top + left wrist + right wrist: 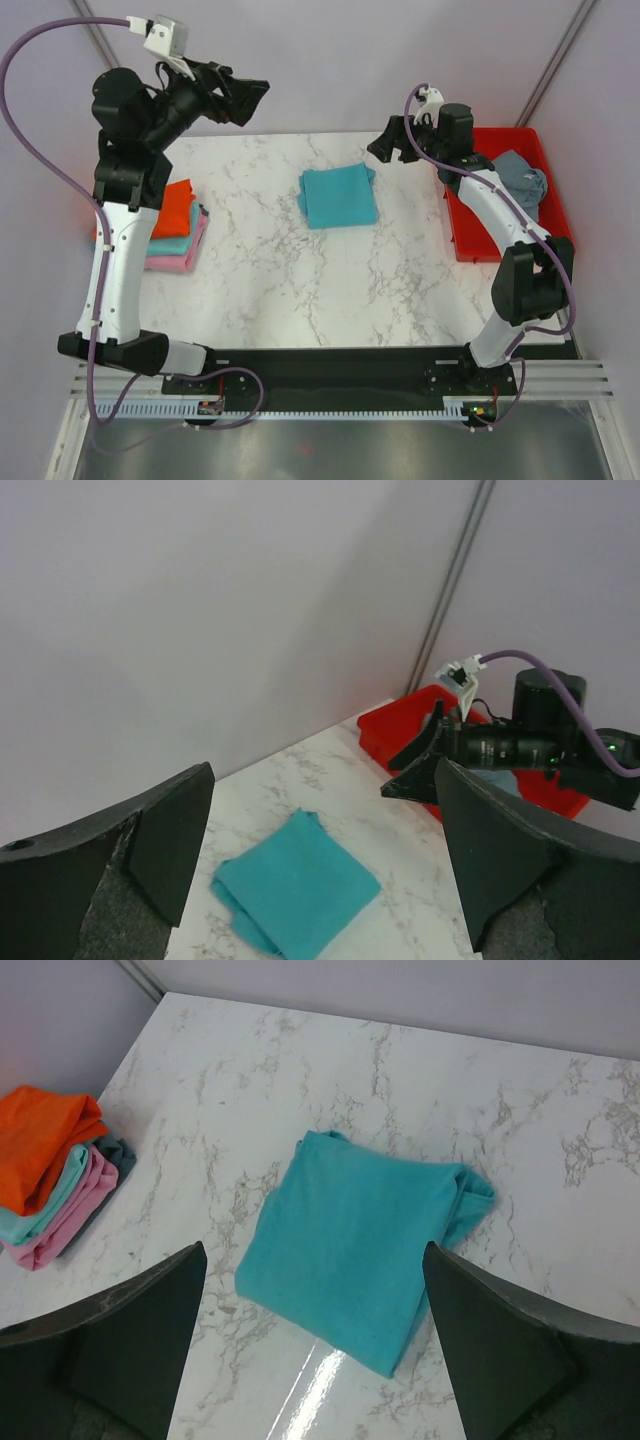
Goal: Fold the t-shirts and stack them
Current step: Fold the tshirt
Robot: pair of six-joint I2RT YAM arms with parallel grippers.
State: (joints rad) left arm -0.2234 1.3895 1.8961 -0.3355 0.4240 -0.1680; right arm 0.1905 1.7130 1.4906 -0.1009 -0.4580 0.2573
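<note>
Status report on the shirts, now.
Left end effector and right end effector open, empty. Turquoise t-shirt folded mid-table, unstacked. Grey t-shirt in red tray. Path to stack clear.

A turquoise shirt [339,195] lies folded flat on the middle of the bench [300,290]. At the left edge, a folded orange-red shirt [172,208] tops a teal shirt [172,244] and a pink shirt [172,263]. A slate grey shirt [522,180] sits crumpled in the red tray [466,240].

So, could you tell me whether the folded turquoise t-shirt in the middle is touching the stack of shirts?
Apart. The top view shows a wide stretch of bare marble table between the turquoise t-shirt and the stack; the right wrist view agrees.
</note>
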